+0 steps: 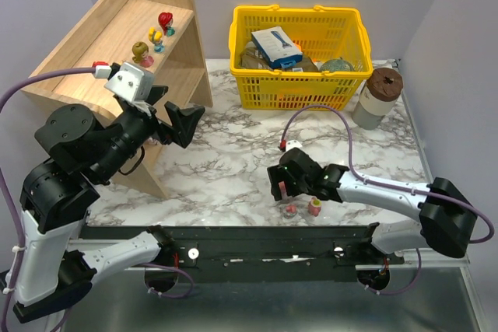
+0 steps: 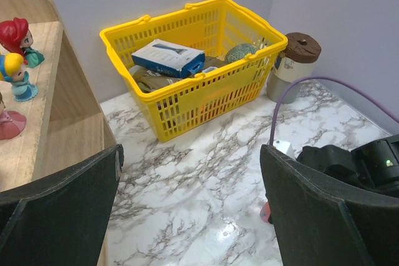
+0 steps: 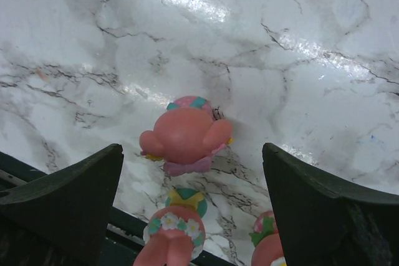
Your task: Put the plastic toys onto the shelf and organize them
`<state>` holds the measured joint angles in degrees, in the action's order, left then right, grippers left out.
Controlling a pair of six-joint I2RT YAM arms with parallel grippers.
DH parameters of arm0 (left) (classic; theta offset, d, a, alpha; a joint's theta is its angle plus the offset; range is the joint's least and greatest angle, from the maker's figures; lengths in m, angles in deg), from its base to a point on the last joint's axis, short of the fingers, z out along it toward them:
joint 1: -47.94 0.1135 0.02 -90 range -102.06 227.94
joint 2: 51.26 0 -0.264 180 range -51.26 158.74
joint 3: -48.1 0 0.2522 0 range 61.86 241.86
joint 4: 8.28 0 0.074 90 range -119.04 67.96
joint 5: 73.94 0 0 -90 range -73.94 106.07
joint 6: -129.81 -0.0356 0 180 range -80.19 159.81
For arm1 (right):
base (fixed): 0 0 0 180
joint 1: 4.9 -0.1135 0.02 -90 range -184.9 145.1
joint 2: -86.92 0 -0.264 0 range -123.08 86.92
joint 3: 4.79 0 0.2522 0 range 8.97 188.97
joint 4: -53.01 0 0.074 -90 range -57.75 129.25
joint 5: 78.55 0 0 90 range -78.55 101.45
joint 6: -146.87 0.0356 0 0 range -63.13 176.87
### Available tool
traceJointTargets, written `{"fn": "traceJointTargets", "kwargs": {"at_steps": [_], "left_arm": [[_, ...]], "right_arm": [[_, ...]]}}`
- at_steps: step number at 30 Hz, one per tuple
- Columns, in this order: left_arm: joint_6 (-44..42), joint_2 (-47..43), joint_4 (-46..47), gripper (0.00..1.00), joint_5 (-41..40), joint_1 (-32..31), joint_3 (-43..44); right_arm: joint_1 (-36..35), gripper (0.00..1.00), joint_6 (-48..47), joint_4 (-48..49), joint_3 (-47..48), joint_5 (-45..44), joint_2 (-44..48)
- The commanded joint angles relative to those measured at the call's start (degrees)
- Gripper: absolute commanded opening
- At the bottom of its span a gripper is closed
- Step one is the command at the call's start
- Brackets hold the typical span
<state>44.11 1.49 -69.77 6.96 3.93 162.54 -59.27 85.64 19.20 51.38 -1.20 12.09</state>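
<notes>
The light-wood shelf (image 1: 93, 52) stands at the back left. On its top tier are plastic toys: a red-haired one (image 1: 165, 19), a yellow-haired one (image 1: 156, 36) and an olive one (image 1: 140, 52) with a pink base. My left gripper (image 1: 175, 118) hovers open and empty beside the shelf's front panel. Near the front edge, my right gripper (image 3: 192, 160) is open, low over a pink toy (image 3: 186, 135) lying on the marble, untouched. Two more pink toys (image 3: 171, 235) (image 3: 268, 247) stand closer to the table edge.
A yellow basket (image 1: 299, 56) with boxes and packets sits at the back centre. A grey cup with a brown lid (image 1: 379, 97) stands to its right. The right arm's purple cable (image 1: 319, 110) loops over the marble table (image 1: 226, 153).
</notes>
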Motion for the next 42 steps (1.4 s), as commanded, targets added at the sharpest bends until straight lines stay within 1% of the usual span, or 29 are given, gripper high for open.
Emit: {"fn": "traceJointTargets", "kwargs": {"at_steps": [1,6,9,10,12,13,15,16,18,19,22,23,26,27,29,30,33,34,36,37,38,42], "left_arm": [[-0.8,0.9,0.4,0.99,0.9,-0.2,-0.3],[-1.1,1.7,-0.4,0.99,0.5,-0.2,0.7],[-1.4,1.6,-0.4,0.99,0.1,-0.2,0.6],[-1.5,1.6,-0.4,0.99,-0.1,-0.2,0.5],[-1.4,1.4,-0.4,0.99,-0.5,-0.2,0.3],[-1.4,1.3,-0.4,0.99,-0.5,-0.2,0.3],[-1.2,1.1,-0.5,0.99,-1.0,-0.2,0.3],[-1.1,1.0,-0.6,0.99,-1.4,-0.2,0.3],[-1.0,0.8,-0.4,0.99,-2.3,-0.2,0.3],[-0.8,0.7,-0.5,0.99,-2.6,-0.2,0.4],[-0.6,0.6,-1.0,0.99,-3.6,-0.2,1.1],[-0.4,0.6,-1.1,0.99,-3.8,-0.2,1.6],[0.1,0.9,-2.0,0.99,-5.4,-0.2,2.8],[0.3,0.9,-2.3,0.99,-5.7,-0.2,3.6],[0.4,1.0,-3.0,0.99,-7.0,-0.2,4.4],[0.7,1.2,-3.2,0.99,-7.3,-0.2,5.3],[0.9,1.6,-4.0,0.99,-8.0,-0.2,7.7],[0.8,1.7,-4.3,0.99,-8.2,-0.2,8.1],[0.6,1.7,-4.1,0.99,-8.3,-0.2,8.8],[0.5,1.7,-3.8,0.99,-8.1,-0.2,9.0],[0.4,1.7,-3.8,0.99,-8.1,-0.2,9.0],[0.6,1.8,-3.6,0.99,-8.2,-0.2,9.0]], "right_arm": [[-0.1,1.00,-3.5,6.8,-1.3,0.3,-3.4],[-0.2,0.98,-3.7,8.2,-0.7,1.2,-7.3],[-0.2,0.92,-3.7,9.1,-0.5,2.2,-8.5],[-0.2,0.86,-3.7,9.1,-0.4,2.2,-8.8],[-0.2,0.78,-3.6,9.0,-0.4,2.5,-8.8],[-0.1,0.69,-3.7,9.0,-0.3,2.6,-8.7],[-0.2,0.61,-3.7,8.6,-0.1,2.4,-8.3],[-0.1,0.54,-4.2,8.2,0.8,2.3,-8.1],[-0.1,0.47,-4.9,7.2,2.2,2.4,-8.1],[-0.1,0.42,-5.7,6.3,3.3,2.5,-8.1],[-0.1,0.36,-7.3,3.3,8.7,3.5,-8.9],[-0.2,0.36,-7.8,2.5,12.7,3.9,-9.3],[-0.1,0.35,-10.1,-0.8,19.3,5.5,-11.6],[-0.2,0.35,-10.8,-1.6,24.2,5.7,-13.4],[-0.1,0.35,-12.9,-3.6,29.0,5.9,-15.7],[-0.2,0.35,-13.6,-3.9,34.1,6.2,-16.8],[-0.1,0.35,-16.3,-4.7,41.8,7.0,-21.7],[-0.1,0.35,-17.6,-5.1,47.2,7.2,-24.5],[-0.2,0.35,-18.7,-5.5,52.2,7.6,-27.6],[-0.1,0.35,-19.9,-6.3,57.8,8.1,-29.2],[-0.1,0.35,-20.4,-6.7,60.3,8.5,-32.5],[-0.2,0.36,-22.4,-7.3,70.5,12.4,-38.3]]}}
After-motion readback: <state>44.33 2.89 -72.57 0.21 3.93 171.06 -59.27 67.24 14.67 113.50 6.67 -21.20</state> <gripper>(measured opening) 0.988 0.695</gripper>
